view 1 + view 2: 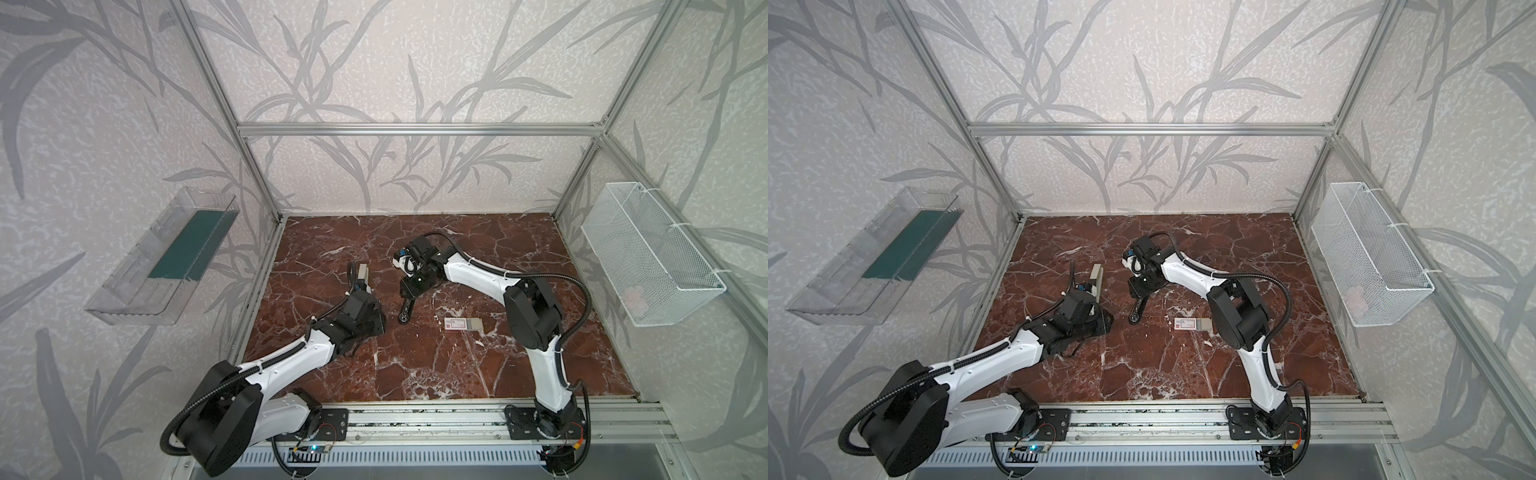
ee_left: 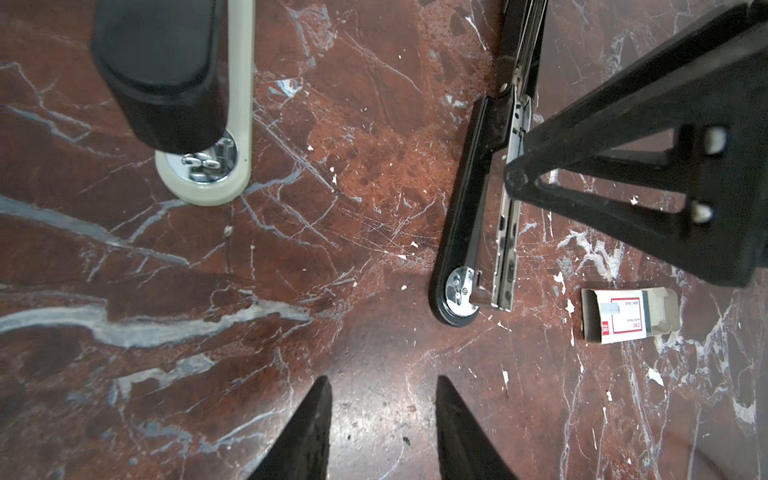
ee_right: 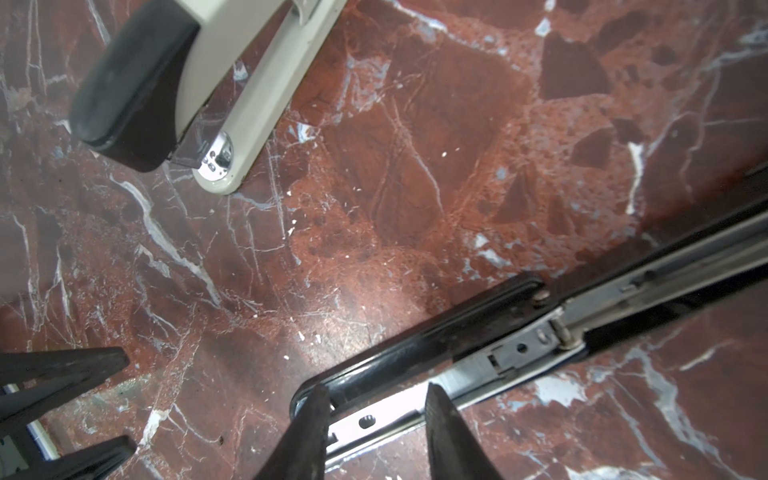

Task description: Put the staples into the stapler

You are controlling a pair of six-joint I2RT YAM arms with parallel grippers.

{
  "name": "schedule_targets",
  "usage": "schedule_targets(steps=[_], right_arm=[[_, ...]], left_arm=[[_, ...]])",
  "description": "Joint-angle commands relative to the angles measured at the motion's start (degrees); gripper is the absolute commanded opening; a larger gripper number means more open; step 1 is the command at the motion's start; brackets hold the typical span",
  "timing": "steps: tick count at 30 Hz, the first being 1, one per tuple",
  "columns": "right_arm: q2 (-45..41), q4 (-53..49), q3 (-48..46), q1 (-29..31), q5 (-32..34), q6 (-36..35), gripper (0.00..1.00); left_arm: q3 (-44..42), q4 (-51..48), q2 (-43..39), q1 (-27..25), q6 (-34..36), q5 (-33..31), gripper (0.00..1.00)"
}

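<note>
Stapler (image 2: 457, 232), black, lies opened flat with its silver channel (image 2: 509, 232) exposed.

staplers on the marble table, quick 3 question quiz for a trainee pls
1. True or false: the beige plastic stapler with a black top is shut.
2. What does the left pincer hold?
3. Which lies nearest the small white cardboard box with red print? A. the beige stapler B. the black metal stapler, opened out flat C. the left pincer

Key: 1 true; 2 nothing, it is open over bare table; 3 B
</note>
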Motion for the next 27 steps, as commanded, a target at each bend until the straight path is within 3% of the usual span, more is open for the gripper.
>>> schedule_targets(steps=[1, 8, 27], right_arm=[[2.0, -3.6, 1.7, 0.0, 1.3, -1.2, 0.40], [0.7, -3.2, 0.9, 0.0, 3.7, -1.2, 0.39], [2.1, -6.8, 0.4, 3.9, 1.7, -1.3, 0.39]], left_arm=[[-0.6, 0.8, -1.3, 0.4, -0.7, 0.0, 0.42], [-1.2, 1.2, -1.6, 0.6, -0.9, 0.1, 0.42], [-1.3, 2.4, -0.8, 1.0, -1.2, 0.6, 0.42]])
